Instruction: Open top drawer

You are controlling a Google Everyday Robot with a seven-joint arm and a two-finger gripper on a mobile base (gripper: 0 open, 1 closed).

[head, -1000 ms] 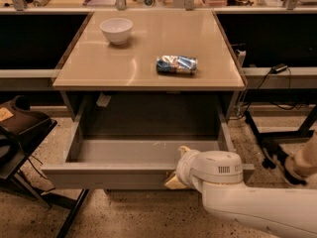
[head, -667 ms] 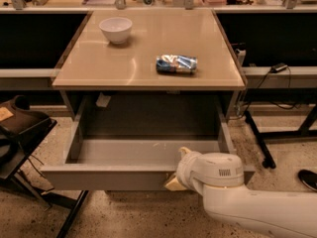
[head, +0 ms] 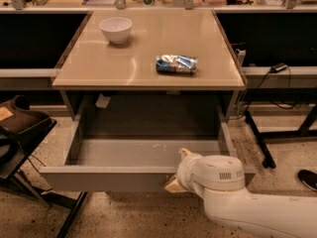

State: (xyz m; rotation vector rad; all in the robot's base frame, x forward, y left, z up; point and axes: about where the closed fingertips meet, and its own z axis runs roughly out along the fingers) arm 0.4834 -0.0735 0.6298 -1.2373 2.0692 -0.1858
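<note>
Top drawer (head: 109, 178) nearly fully out; gripper (head: 179, 169) clamped on front lip, right of centre. Pull straight, level, avoid skewing.

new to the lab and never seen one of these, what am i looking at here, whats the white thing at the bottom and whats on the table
The white thing is a robot's arm, reaching in from the lower right. It is the robot's right arm. At its end is the tool, the part that grasps. The tool sits at the front edge of the drawer, right of the middle. There is only one picture, from a camera looking down at the table from the front. The drawer under the table stands open, which is the job. On the table are a white bowl at the back left and a blue and silver can nearer the right. The tool is gripping the drawer.
</note>
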